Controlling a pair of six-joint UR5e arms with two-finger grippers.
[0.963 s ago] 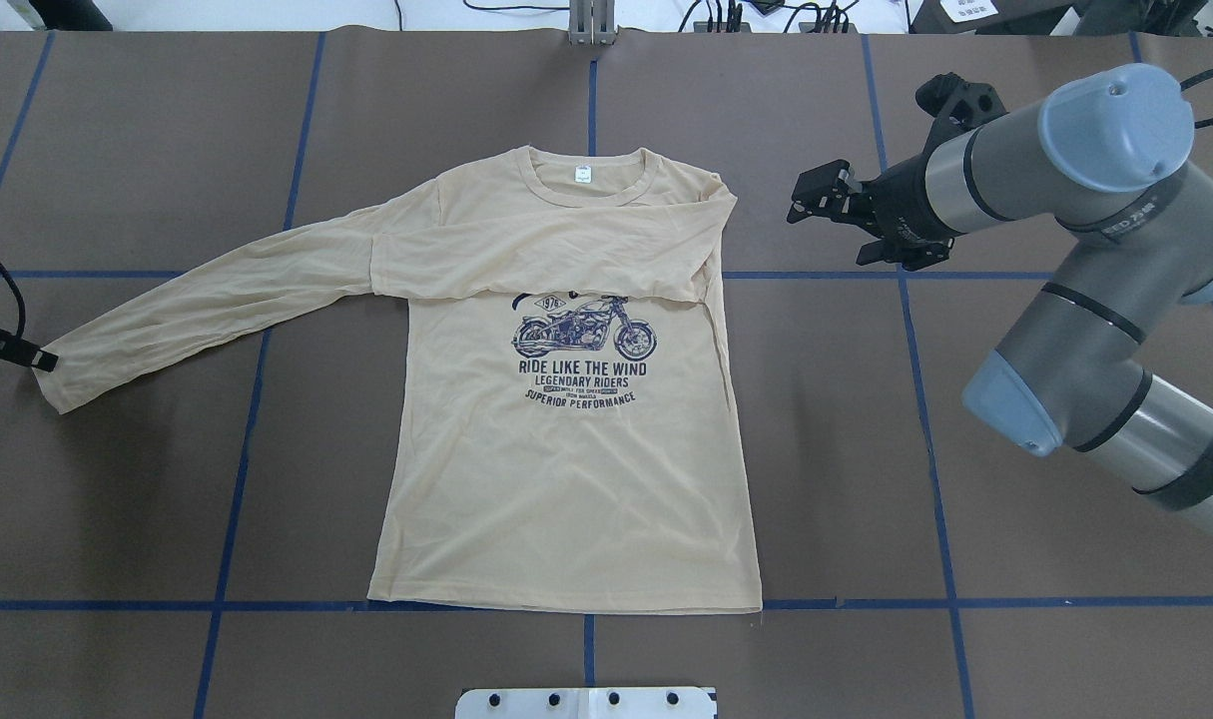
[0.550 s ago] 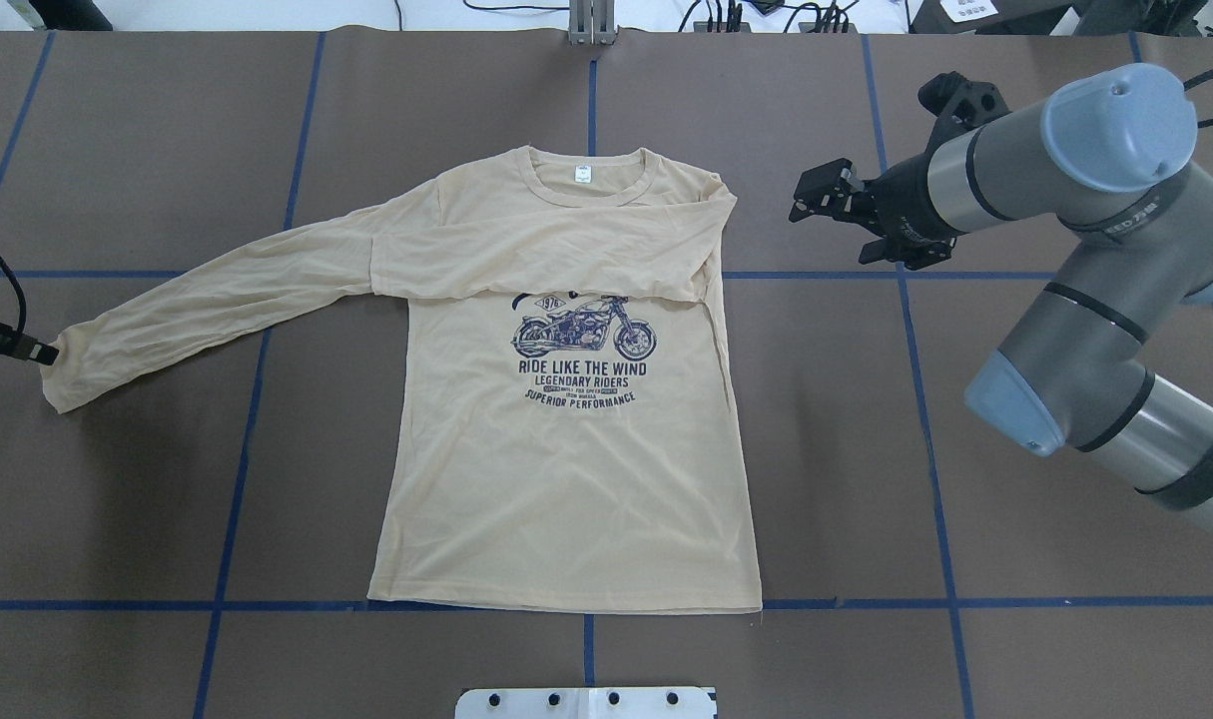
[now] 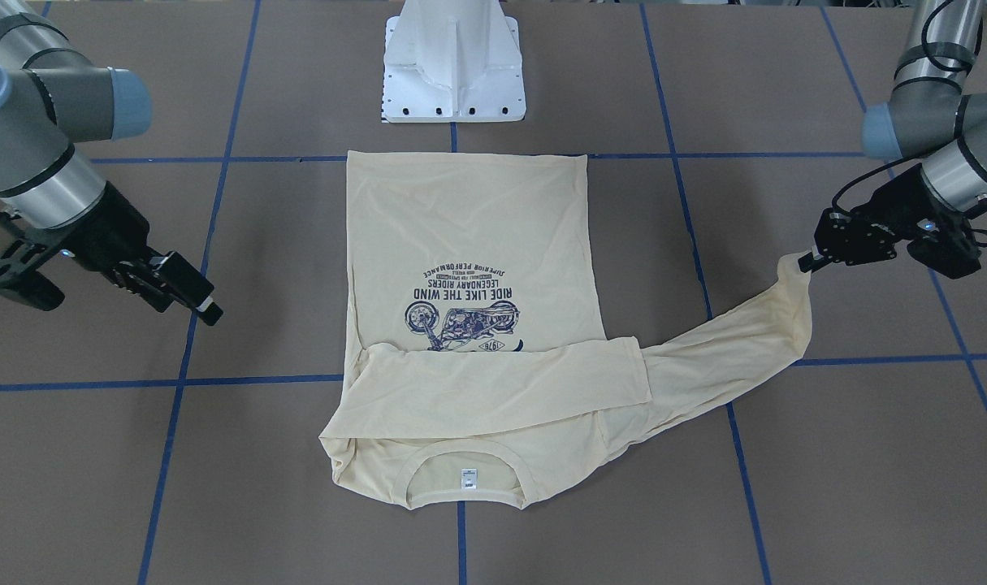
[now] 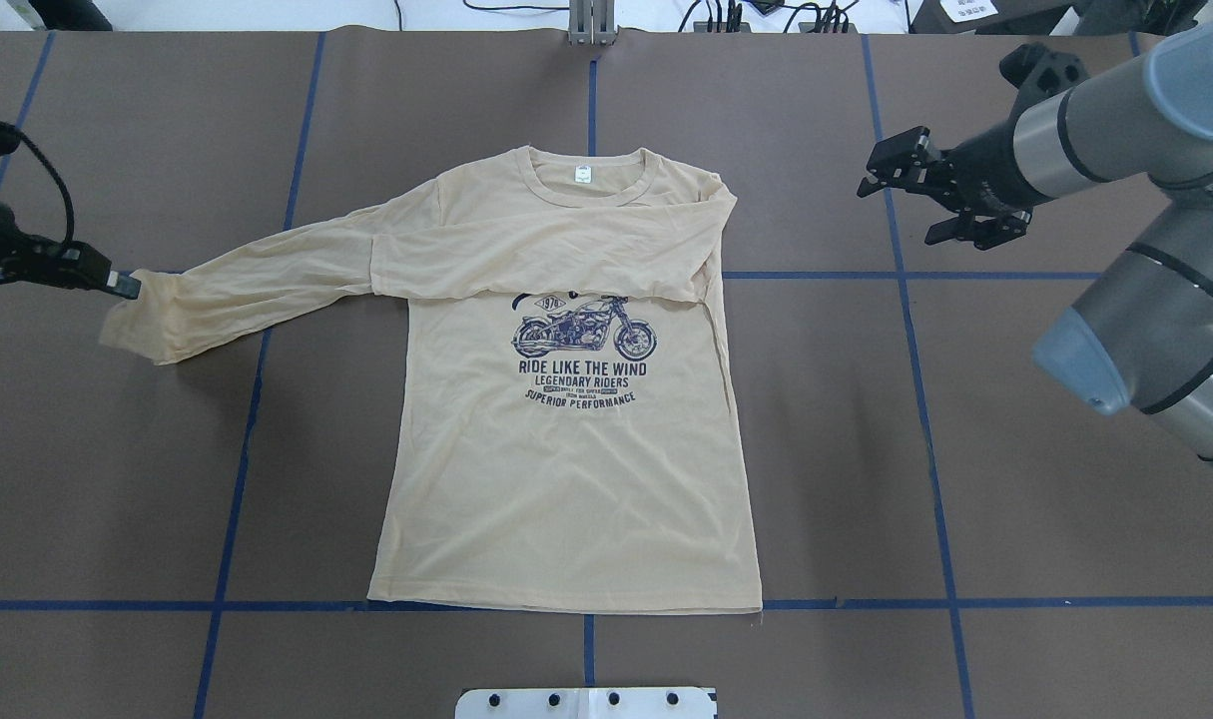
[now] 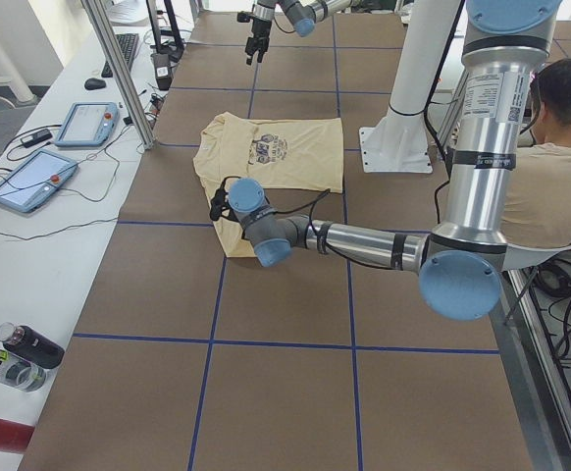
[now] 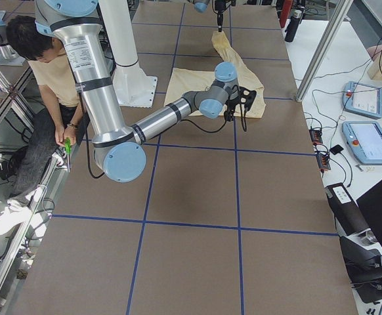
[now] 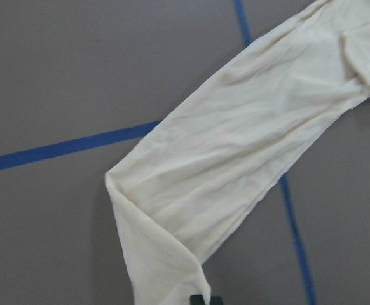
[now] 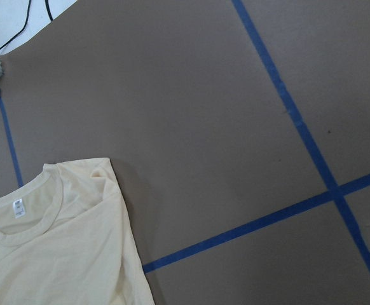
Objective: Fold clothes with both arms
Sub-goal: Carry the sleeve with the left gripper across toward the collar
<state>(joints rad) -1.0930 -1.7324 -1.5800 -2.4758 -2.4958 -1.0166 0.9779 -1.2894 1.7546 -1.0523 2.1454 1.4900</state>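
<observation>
The cream long-sleeved T-shirt point(image 4: 566, 479) lies flat, print up, neckline point(image 4: 586, 180) at the far side. One sleeve point(image 4: 546, 262) is folded across the chest. The other sleeve point(image 4: 257, 290) stretches out to the left. My left gripper point(image 4: 119, 284) is shut on that sleeve's cuff and holds it well off the table; it also shows in the front view point(image 3: 806, 262). In the left wrist view the sleeve point(image 7: 236, 159) hangs from the fingertips point(image 7: 201, 298). My right gripper point(image 4: 896, 200) is open and empty, hovering right of the shirt's shoulder.
The white pedestal base point(image 3: 452, 73) stands at the near edge behind the hem. Blue tape lines point(image 4: 930, 439) cross the brown table. A seated person point(image 5: 560, 167) is beside the robot. Control tablets point(image 5: 30, 177) and bottles point(image 5: 21, 353) lie on a side table.
My left gripper has carried the cuff toward the far side and inward, bunching the sleeve end. My right gripper has drawn back to the right and farther away from the shirt.
</observation>
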